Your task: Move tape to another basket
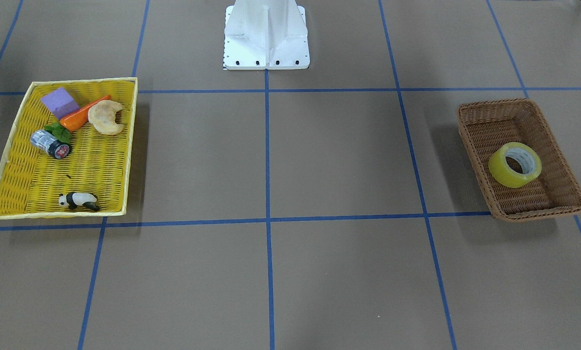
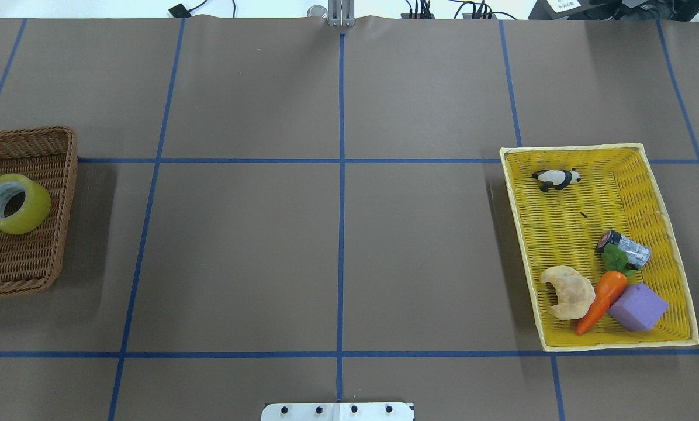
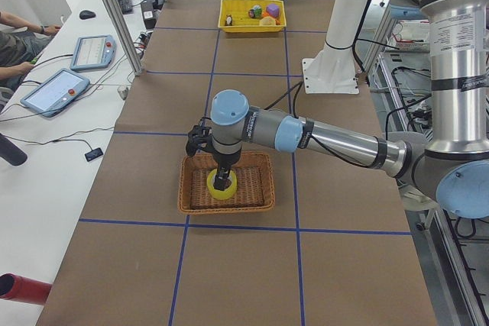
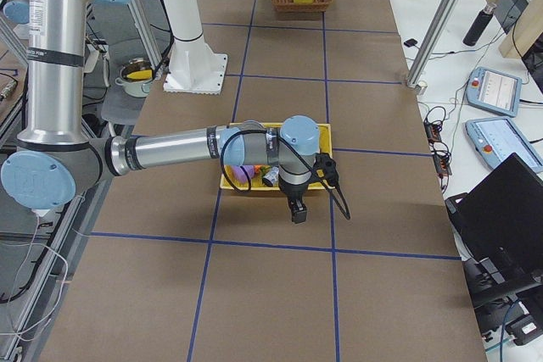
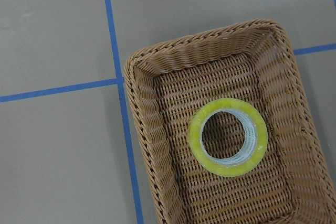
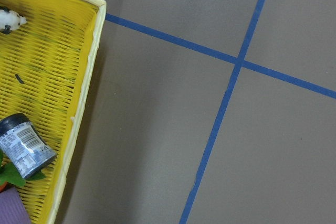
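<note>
Table (image 1: 344, 160) is covered in brown paper with a blue line grid, and both arms are stretched out over it. The left arm (image 3: 328, 139) reaches over the brown basket (image 1: 472, 141). The right arm (image 4: 170, 152) is at the far end by the yellow tray (image 1: 91, 170).

The tape (image 1: 500, 172) sits on the floor of the brown basket, roughly mid-basket. It's a fat roll, see-through yellow on the outside, with a white printed core, and the hole faces up at the left wrist camera.

The left gripper (image 3: 223, 179) points straight down, high above the table. From the side view it looks to be at the ring, but it isn't touching, and I honestly can't tell whether the jaws are wide or closed. Same deal with the right gripper (image 4: 297, 209): it hangs over bare table just beside the tray's rim, well apart from the tape, and its jaw state isn't readable.

The tray holds a purple block (image 1: 59, 103), croissant (image 1: 105, 117), carrot (image 1: 79, 116), small can (image 1: 50, 143) and toy panda (image 1: 79, 200).
</note>
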Tool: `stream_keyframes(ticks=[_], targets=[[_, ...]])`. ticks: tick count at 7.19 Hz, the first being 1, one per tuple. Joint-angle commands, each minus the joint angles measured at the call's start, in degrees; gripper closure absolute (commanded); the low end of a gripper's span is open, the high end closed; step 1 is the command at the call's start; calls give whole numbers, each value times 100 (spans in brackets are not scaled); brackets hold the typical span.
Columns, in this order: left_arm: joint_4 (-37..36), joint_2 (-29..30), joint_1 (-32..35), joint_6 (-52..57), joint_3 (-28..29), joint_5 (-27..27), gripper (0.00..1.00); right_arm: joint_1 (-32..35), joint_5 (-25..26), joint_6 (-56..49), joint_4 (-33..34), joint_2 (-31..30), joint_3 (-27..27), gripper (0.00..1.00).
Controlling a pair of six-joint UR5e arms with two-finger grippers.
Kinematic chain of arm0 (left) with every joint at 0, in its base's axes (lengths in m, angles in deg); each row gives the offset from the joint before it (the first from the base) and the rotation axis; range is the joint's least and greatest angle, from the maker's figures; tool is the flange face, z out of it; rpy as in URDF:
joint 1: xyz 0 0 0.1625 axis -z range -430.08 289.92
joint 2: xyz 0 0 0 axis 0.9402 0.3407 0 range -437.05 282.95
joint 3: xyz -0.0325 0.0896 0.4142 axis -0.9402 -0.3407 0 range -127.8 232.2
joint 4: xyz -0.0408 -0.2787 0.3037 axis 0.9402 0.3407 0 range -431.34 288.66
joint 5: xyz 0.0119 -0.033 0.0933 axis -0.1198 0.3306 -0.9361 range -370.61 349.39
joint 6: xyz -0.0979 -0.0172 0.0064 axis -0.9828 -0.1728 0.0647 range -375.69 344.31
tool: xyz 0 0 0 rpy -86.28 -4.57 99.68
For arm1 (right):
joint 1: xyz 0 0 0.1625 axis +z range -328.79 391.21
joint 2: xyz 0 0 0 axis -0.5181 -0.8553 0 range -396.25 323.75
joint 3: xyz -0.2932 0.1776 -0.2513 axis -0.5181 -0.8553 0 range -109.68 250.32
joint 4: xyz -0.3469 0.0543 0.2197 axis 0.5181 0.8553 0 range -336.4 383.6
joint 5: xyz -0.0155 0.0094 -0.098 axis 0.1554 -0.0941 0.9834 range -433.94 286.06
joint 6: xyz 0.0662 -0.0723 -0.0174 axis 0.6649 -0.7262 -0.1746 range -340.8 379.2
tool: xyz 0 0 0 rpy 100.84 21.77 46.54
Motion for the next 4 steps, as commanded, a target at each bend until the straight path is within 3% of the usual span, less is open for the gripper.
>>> stream_keyframes(ticks=[1, 4], targets=[[4, 0, 0, 7, 5, 0, 2, 0, -23, -1, 0, -2, 28, 0], [4, 0, 0, 7, -48, 0, 2, 0, -76, -1, 0, -2, 90, 0]])
